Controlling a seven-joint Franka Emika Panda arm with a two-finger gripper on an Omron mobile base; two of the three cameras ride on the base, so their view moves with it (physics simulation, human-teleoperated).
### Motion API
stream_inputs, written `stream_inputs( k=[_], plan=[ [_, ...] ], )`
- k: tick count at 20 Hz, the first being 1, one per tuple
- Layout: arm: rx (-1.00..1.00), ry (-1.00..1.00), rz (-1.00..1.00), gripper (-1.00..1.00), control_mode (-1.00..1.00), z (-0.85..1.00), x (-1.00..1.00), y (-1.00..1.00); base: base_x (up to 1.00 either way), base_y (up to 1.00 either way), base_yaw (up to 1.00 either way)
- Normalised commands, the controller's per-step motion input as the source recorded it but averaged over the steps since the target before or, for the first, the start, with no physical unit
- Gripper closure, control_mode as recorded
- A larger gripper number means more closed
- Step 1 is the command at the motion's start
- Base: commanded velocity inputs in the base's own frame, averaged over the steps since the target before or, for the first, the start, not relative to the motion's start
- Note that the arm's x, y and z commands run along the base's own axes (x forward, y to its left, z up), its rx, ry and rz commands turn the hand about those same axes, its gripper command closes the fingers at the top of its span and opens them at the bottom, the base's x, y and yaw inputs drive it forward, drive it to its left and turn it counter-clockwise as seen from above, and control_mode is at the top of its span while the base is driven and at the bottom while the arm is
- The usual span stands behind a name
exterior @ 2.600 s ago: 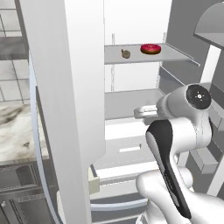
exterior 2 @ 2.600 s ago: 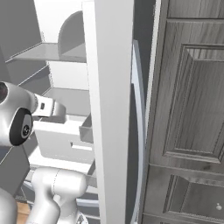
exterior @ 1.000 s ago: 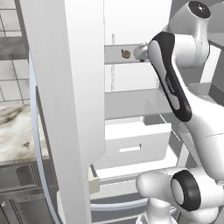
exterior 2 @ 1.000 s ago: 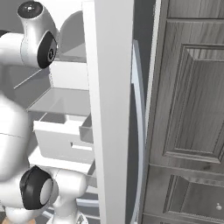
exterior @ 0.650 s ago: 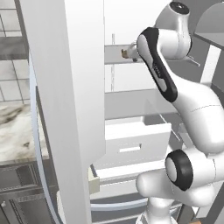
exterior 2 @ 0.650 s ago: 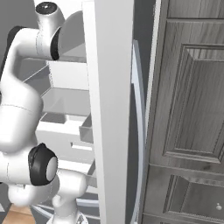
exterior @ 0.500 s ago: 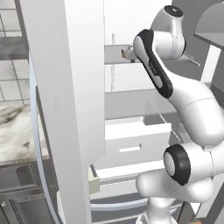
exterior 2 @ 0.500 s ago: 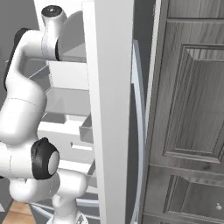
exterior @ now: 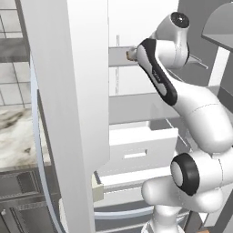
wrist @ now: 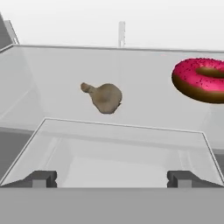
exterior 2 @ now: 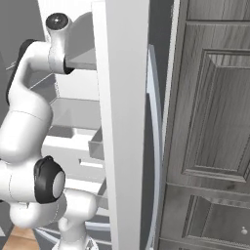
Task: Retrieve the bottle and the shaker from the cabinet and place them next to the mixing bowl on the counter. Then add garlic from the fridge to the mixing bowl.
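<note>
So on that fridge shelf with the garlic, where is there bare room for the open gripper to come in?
Bare shelf lies left of the garlic and in front of it, toward the gripper, whose jaws stand open. There is also a clear gap between the garlic and the pink donut. The right side is crowded by the donut.

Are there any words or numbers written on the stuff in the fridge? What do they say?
None: no words, numbers, labels or signs can be read in any view.
The garlic is bare.
The pink sprinkled doughnut carries dots, not letters.
The fridge door, shelf and drawers are blank.
</note>
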Motion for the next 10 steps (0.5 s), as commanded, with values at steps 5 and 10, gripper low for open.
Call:
stream_inputs(
  k=[5,10],
  plan=[
    [0.0,0.08,0.0,-1.0,-1.0,0.0,0.39,0.05,0.0,0.0,0.0],
    [0.0,0.14,0.0,-1.0,-1.0,0.01,0.44,0.0,0.0,0.0,0.0]
  ],
)
